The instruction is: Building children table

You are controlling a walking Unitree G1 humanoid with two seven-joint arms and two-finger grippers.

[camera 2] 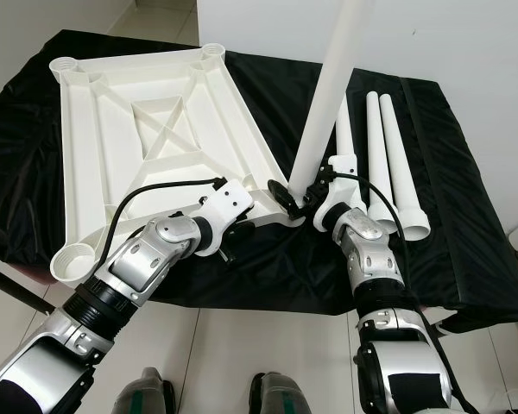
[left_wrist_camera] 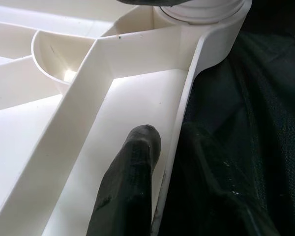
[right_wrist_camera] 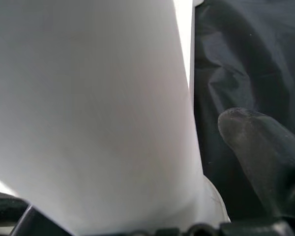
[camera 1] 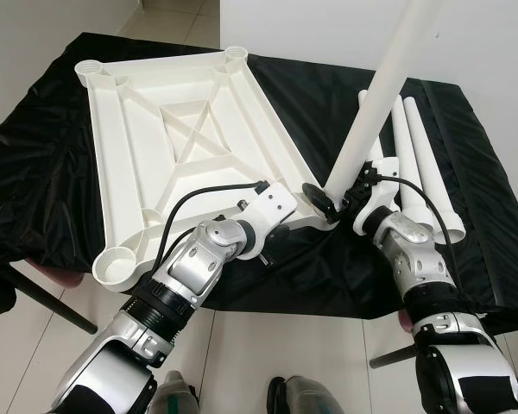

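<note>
Tabletop (camera 1: 190, 129) lies underside up on the black cloth (camera 1: 466, 138), its near rim pinched by the left gripper (left_wrist_camera: 162, 162). Right gripper (camera 1: 350, 197) is open around the first leg (camera 1: 375, 103), seemingly entering the near corner socket. Three legs (camera 1: 427, 164) lie alongside, not yet fitted

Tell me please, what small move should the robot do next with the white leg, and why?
Probably turn the leg further into the corner socket with the right gripper. The leg stands tilted, its lower end at that corner of the upturned tabletop, while the left gripper pinches the tabletop's rim beside it. Three more legs lie on the black cloth.
</note>
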